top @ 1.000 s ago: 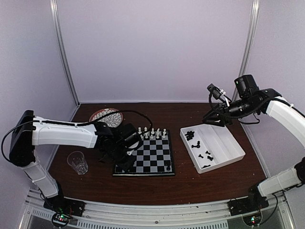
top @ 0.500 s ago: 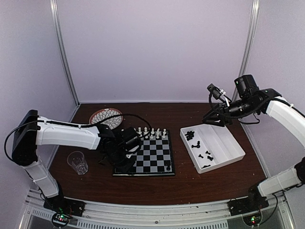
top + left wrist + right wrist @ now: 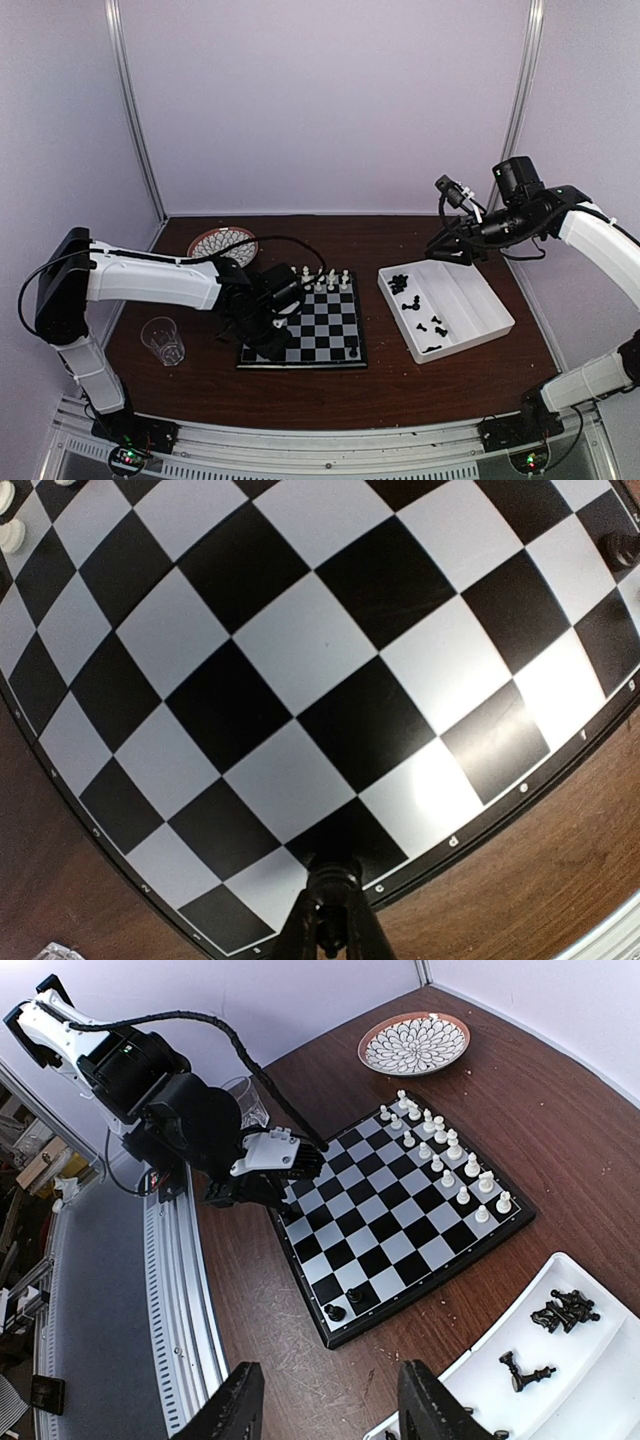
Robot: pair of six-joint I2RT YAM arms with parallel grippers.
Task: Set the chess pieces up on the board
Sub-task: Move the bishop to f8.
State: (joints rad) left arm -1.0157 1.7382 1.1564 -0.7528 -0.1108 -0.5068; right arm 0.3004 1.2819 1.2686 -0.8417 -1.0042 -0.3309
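**Left gripper** (image 3: 333, 885): jaws pressed together, tips down on the chessboard (image 3: 300, 680) at its lettered near edge, by the left corner. (Whether a black man is pinched there cannot be told: dark tips over a dark square.) Judged purpose: work on the black back rank.

**Right gripper** (image 3: 332, 1375): jaws spread with nothing between them. It hovers high by the white tray (image 3: 480, 310), well apart from the board, probably so the two arms do not cross.

**Task items:** the white chessmen (image 3: 440, 1155) stand in two rows along the far side. Two black chessmen (image 3: 335, 1312) stand near the near-right corner. The other black chessmen (image 3: 400, 285) lie loose in the tray. Judged roughly half done.

**Clearances:** the board's middle ranks are bare, which gives free passage. The drinking glass (image 3: 163, 340) stands near the left forearm, so a swing outward could topple it. The patterned plate (image 3: 222, 243) lies beyond the far-left corner. The tabletop (image 3: 330, 390) shows bare wood in front of the board.
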